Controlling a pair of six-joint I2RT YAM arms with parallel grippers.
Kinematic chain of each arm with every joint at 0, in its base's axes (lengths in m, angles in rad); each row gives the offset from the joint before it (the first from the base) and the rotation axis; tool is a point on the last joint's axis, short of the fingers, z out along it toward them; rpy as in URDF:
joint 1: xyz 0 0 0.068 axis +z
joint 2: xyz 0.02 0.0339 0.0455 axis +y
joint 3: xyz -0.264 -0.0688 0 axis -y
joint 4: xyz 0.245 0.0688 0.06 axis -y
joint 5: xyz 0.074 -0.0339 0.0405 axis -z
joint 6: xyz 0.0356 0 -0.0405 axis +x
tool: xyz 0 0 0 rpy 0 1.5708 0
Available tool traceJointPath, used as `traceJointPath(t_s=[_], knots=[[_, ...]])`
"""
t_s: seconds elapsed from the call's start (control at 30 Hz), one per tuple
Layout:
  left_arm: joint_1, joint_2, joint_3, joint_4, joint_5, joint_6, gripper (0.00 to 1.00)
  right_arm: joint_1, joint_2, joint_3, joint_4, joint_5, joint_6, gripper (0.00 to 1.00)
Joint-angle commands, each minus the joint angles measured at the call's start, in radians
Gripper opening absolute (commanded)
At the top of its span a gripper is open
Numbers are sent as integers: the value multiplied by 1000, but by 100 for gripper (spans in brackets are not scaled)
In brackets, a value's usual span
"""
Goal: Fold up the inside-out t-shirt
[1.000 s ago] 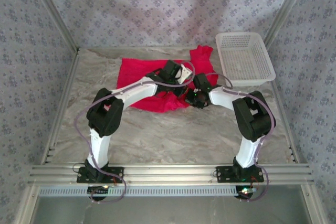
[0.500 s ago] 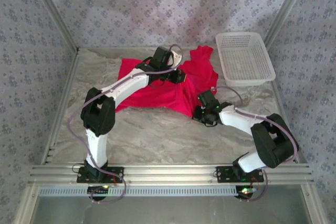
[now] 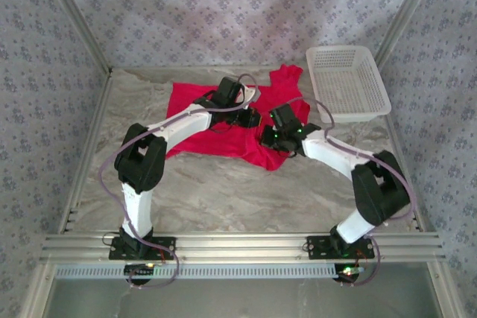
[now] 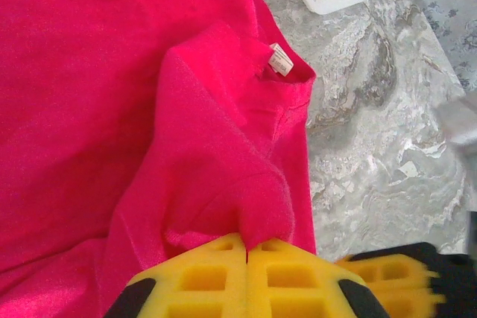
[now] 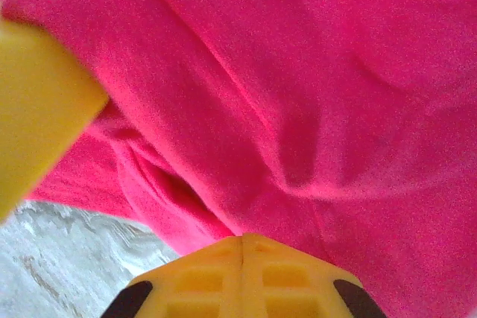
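While left fingers and right fingers are each clamped on a fold of red t-shirt, shirt lies bunched upper centre of counter, long axis left-right. Left fingers nearer collar tag, right fingers at lower-right edge. Next pull probably outward to flatten.

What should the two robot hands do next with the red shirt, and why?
Probably lift both pinched folds a little and draw them apart. The left gripper and right gripper are each shut on the bright red cloth t-shirt, which lies bunched and creased, so it needs spreading flat.
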Motion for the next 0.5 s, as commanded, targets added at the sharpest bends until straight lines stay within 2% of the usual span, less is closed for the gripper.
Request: traceJointPath(t_s=[0.0,0.1,0.3,0.37,0.47], knots=[[3,-25,16,5,14,-3,0,5,89,58,26,-32,28,3],[5,-30,16,-9,11,5,0,7,146,85,21,-7,45,2],[15,-59,7,-31,6,20,0,-13,192,96,-106,342,99,1],[16,-63,9,-39,6,25,0,-16,197,103,-128,395,93,2],[17,-64,11,-40,8,24,0,-15,206,114,-140,409,85,3]])
